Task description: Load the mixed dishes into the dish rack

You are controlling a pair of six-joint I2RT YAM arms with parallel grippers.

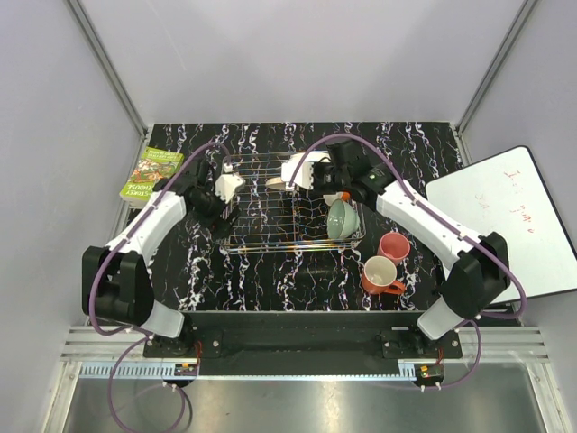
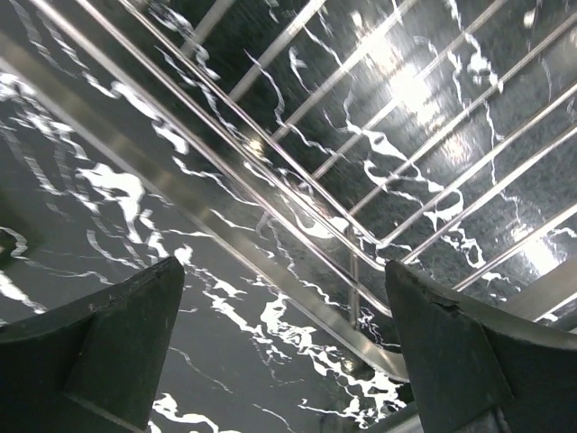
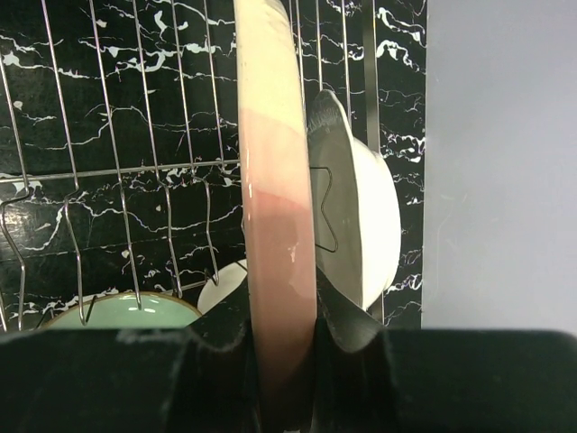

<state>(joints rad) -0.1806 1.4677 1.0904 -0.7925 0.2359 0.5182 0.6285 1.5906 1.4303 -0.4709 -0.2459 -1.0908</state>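
Overhead view of a black marbled bench [image 1: 261, 280] with a silver wire dish rack [image 1: 270, 221] at its centre and two robot arms reaching over it. The left pincer [image 2: 284, 280] hangs released above the rack's left edge, fingers spread wide with nothing between them. The right pincer [image 3: 281, 329] is clenched on a peach-pink plate [image 3: 270, 180], held upright on edge among the rack's wires. A white bowl [image 3: 370, 225] stands just beside it. A pale green bowl [image 1: 341, 219] sits in the rack's right end. A pink cup [image 1: 394, 245] and an orange mug [image 1: 380, 274] stand on the bench, right of the rack. A green book [image 1: 151, 176] lies far left.
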